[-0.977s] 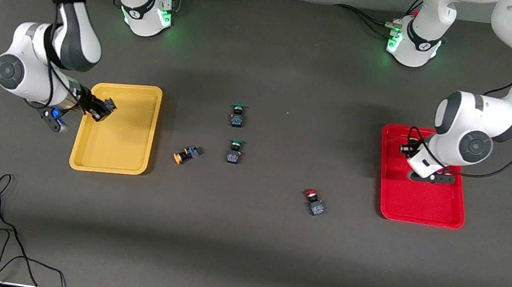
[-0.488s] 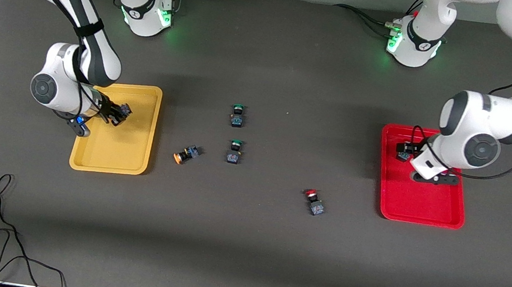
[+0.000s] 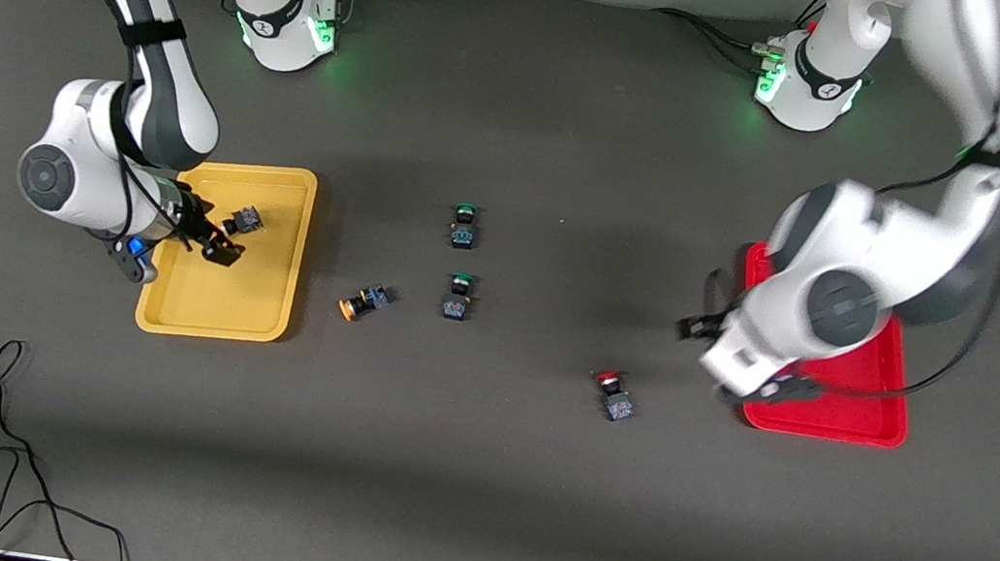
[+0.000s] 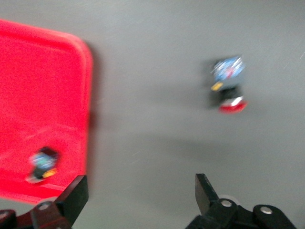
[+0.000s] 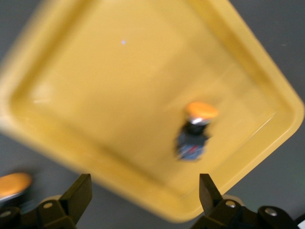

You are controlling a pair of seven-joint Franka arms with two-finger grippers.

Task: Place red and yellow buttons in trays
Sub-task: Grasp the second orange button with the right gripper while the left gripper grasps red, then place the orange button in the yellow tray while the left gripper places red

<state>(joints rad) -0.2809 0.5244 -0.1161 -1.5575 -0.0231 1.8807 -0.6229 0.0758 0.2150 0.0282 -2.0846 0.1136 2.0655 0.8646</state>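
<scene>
Dark grey tabletop (image 3: 473, 472) carries everything. Over the yellow tray (image 3: 262, 306), the right gripper (image 3: 216, 246) hangs empty with fingers apart; one yellow button (image 3: 246, 219) lies inside. Another yellow button (image 3: 360, 302) and a red button (image 3: 613, 392) rest on the mat. Beside the red tray (image 3: 833, 420), which holds a red-capped button (image 4: 42, 164), the left gripper (image 4: 138, 195) is spread, empty.

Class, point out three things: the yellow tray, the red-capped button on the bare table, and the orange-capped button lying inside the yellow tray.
yellow tray (image 3: 262, 306): front view, bare floor near a corner.
red-capped button (image 3: 614, 393): front view, dark body.
orange-capped button (image 5: 201, 110): right wrist view, orange cap.
</scene>
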